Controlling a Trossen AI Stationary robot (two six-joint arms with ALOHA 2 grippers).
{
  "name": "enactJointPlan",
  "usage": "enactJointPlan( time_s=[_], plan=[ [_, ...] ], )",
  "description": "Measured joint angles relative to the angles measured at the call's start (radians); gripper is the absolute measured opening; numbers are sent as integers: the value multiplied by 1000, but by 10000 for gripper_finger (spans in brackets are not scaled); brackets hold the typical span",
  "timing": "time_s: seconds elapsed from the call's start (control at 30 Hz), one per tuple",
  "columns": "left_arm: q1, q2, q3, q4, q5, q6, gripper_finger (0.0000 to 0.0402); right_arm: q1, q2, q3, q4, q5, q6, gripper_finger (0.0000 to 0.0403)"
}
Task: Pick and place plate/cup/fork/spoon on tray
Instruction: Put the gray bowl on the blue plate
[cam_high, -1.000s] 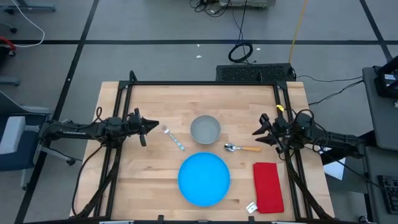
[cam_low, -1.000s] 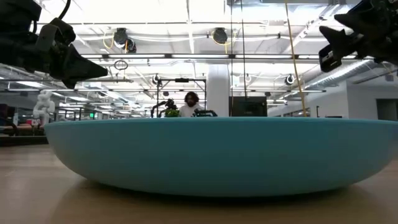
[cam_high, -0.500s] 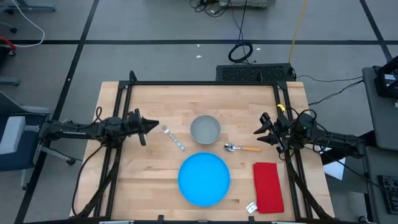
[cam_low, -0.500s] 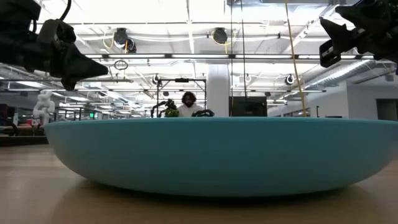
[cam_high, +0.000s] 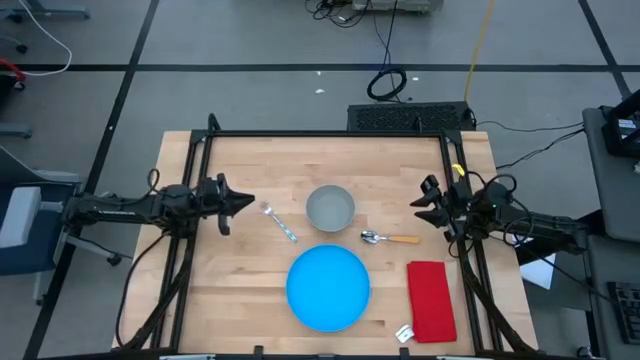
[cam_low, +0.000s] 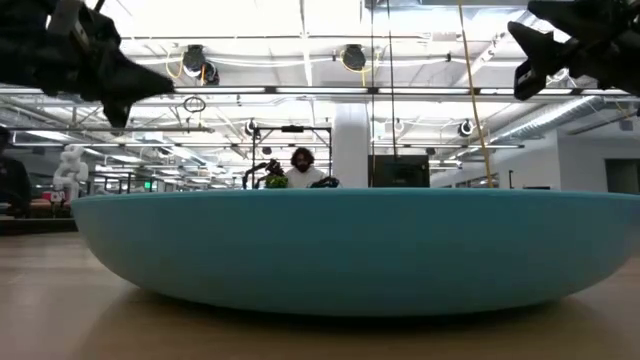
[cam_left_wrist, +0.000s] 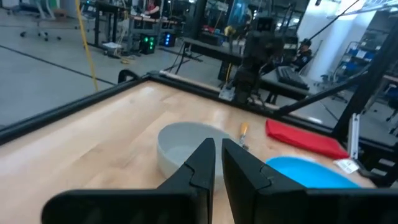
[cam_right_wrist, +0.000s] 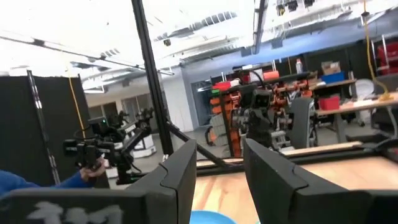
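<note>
The blue plate (cam_high: 328, 288) lies flat near the table's front edge and fills the low view (cam_low: 350, 250). Behind it stands the pale-grey cup (cam_high: 330, 208). The fork (cam_high: 279, 222) lies left of the cup, and the orange-handled spoon (cam_high: 390, 238) lies to its right. No tray shows. My left gripper (cam_high: 246, 202) hovers level at the table's left side, shut and holding nothing, pointing at the cup (cam_left_wrist: 180, 143). My right gripper (cam_high: 420, 206) hovers at the right side, open and holding nothing (cam_right_wrist: 219, 155).
A red rectangular cloth (cam_high: 431, 300) lies at the front right, with a small white item (cam_high: 404, 333) beside it. Black frame rails (cam_high: 325, 134) run along the table's far, left and right edges. Bare wood shows between the things. A person sits in the room beyond the table (cam_low: 302, 168).
My left gripper has risen a little above the table's left side, staying shut. My right gripper has tipped its fingers slightly upward in place. The plate, cup, fork and spoon have not moved.
</note>
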Motion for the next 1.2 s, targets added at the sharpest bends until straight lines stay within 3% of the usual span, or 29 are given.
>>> enactJointPlan(
  time_s=[0.27, 0.5, 0.67, 0.83, 1.07, 1.2],
  plan=[
    [0, 109, 210, -178, 0, 4, 31, 0, 58, 9, 142, 52, -4, 121],
    [0, 296, 471, -361, 17, 34, 31, 0, 216, 176, 108, 48, -118, 121],
    [0, 354, 585, -553, -9, 59, 31, 20, 456, 396, -66, 46, -200, 121],
    [5, 333, 591, -679, -98, 27, 31, 64, 723, 705, -295, 45, -340, 121],
    [5, 274, 591, -794, -114, -21, 31, 86, 1055, 1125, -647, 52, -439, 121],
    [5, 260, 591, -825, -115, -38, 31, 86, 1212, 1349, -885, 179, -535, 121]
  ],
)
